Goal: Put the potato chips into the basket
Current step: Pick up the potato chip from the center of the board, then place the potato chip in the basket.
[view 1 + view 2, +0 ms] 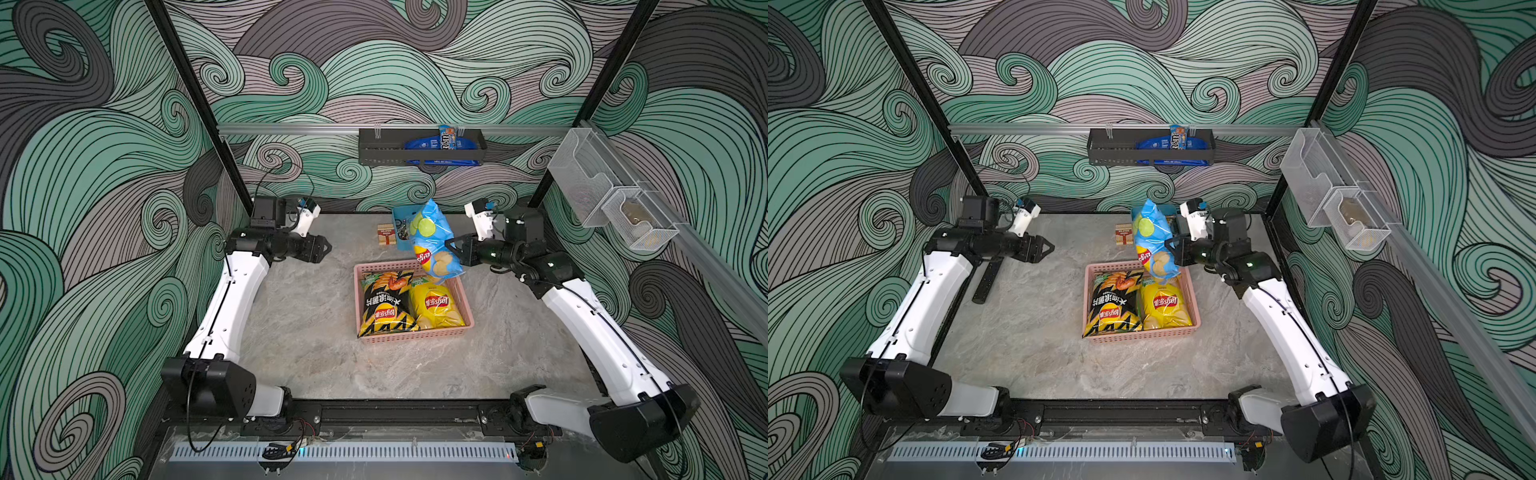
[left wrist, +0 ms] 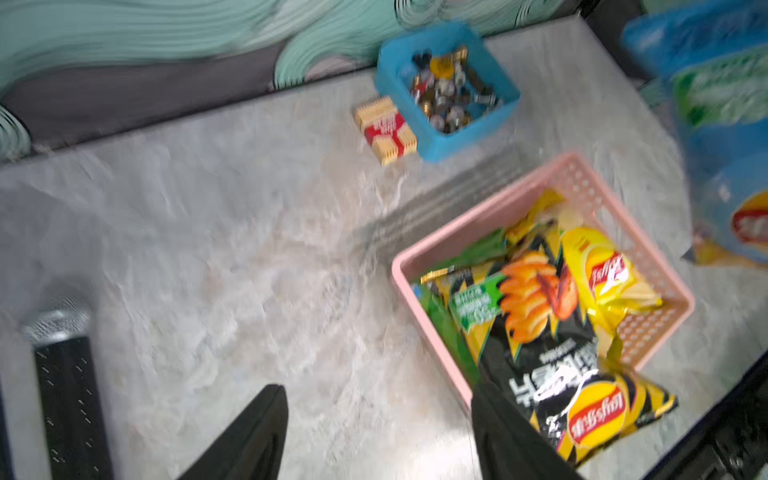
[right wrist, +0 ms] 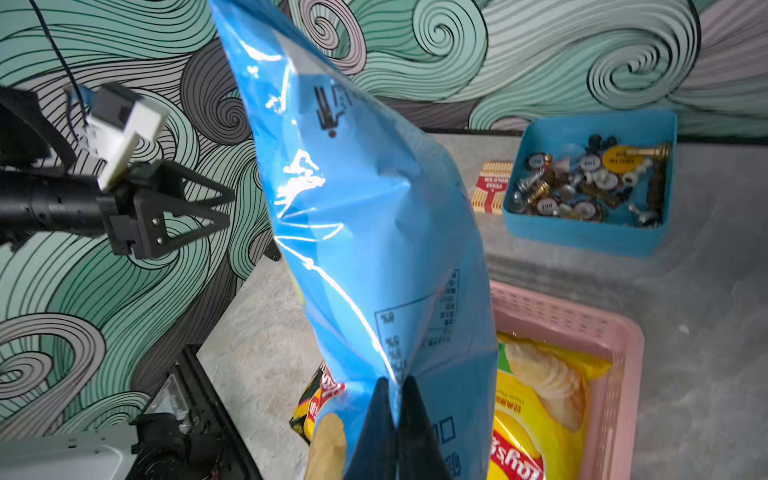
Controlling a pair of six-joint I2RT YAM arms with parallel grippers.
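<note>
Three bags look done. The black-and-yellow bag [image 1: 384, 309] and the yellow bag [image 1: 436, 305] lie side by side in the basket [image 1: 415, 336]. They fill most of it. A bit of green peeks out from under them. I think that is the green bag [image 2: 478, 251], but most of it is hidden.

One bag is left, the blue bag [image 1: 432, 241]. It is not in the basket yet. It hangs in the air, tipped a little, over the far right corner of the basket. Its low end is just above the far end of the yellow bag. I cannot tell if it touches the rim.

The right jaws are shut tight on the blue bag. They pinch a thin fold at the bag's edge, down near its low end. The rest of the bag sticks up and away from the jaws, so they grip only a small bit. The bag is puffy and shiny, so I think it could swing or slip.

The left jaws are open wide and hold nothing. Only bare surface [image 1: 311, 353] shows between them. They are off to the left, well apart from the basket and the blue bag.

I think the job is nearly done. What is left is to bring the blue bag down onto the other bags and let go.
</note>
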